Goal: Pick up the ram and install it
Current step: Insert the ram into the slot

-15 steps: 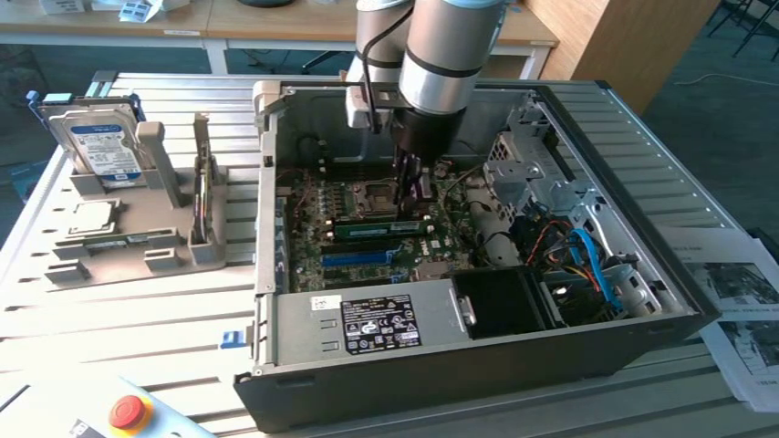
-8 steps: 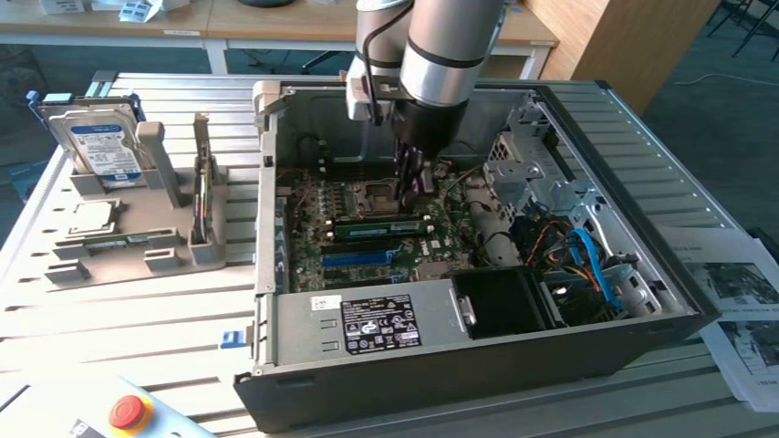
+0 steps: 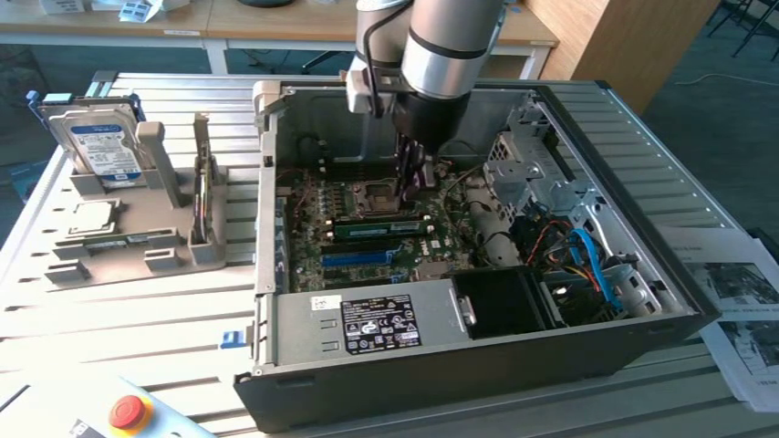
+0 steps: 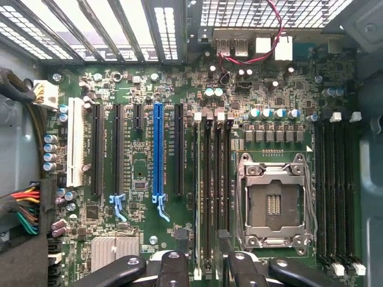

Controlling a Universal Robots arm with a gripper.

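Observation:
The ram (image 3: pixel 375 228), a long green stick, stands on edge in a memory slot on the motherboard (image 3: pixel 319 212) inside the open computer case. In the wrist view the ram (image 4: pixel 198 191) shows as a thin pale edge running along the slot beside the empty processor socket (image 4: pixel 272 206). My gripper (image 3: pixel 417 187) hangs inside the case just above the board, a little beyond the stick. In the wrist view my gripper (image 4: pixel 200 242) is open, its two dark fingers (image 4: pixel 224 245) standing apart on either side of the slot line, with nothing held between them.
The case walls (image 3: pixel 262 182) and the drive cage (image 3: pixel 535 173) hem in the arm. The power supply (image 3: pixel 378 324) and loose cables (image 3: pixel 585 260) fill the near side. On the exterior view's left, a grey fixture (image 3: pixel 122 246) holds a hard drive (image 3: pixel 98 146). A red stop button (image 3: pixel 128 412) sits in front.

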